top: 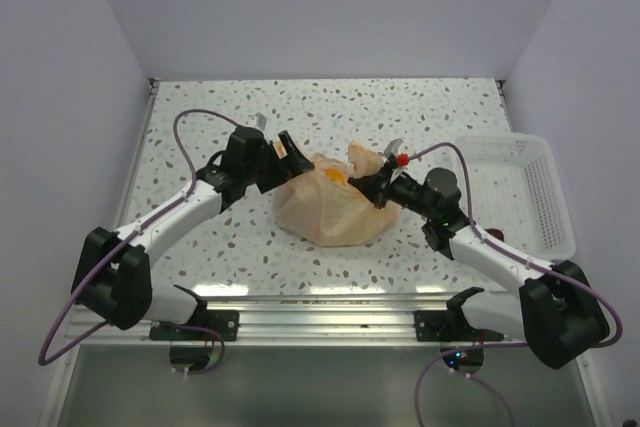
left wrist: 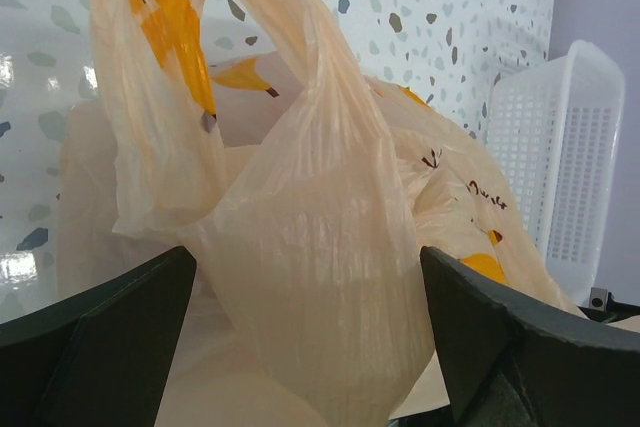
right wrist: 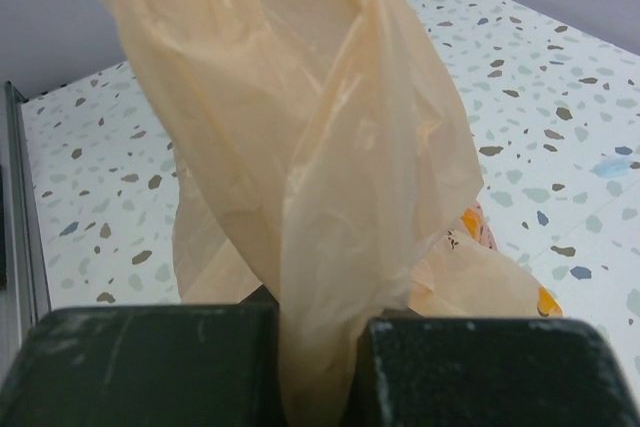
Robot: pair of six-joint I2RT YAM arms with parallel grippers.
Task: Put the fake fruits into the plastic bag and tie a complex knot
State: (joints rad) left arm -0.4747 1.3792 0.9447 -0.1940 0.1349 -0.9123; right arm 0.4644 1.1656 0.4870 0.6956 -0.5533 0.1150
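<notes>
Where the two arms meet, a white bench [top: 330, 112] speckled with grey and brown chips is seen. It is closed in by plain pale walls [top: 330, 7] at the back and on both sides, and a metal rail [top: 320, 307] is fixed along its near edge.

At the middle of the bench a thin peach-orange plastic bag [top: 330, 212] is set, bulging and crinkled, with yellow-orange printed marks on it. What lies inside cannot be told through the plastic. A white perforated basket [top: 530, 187] is placed at the right edge of the bench, well apart from the bag.

The left gripper [top: 288, 152] is held at the bag's upper left with its fingers spread wide. In the left wrist view a handle loop [left wrist: 300, 197] of the bag is seen standing upright between them, with neither finger closed on it.

The right gripper [top: 372, 187] is pressed together at the bag's upper right. In the right wrist view a twisted band [right wrist: 320, 147] of the bag's plastic is seen pinched between its fingers and rising from them.
</notes>
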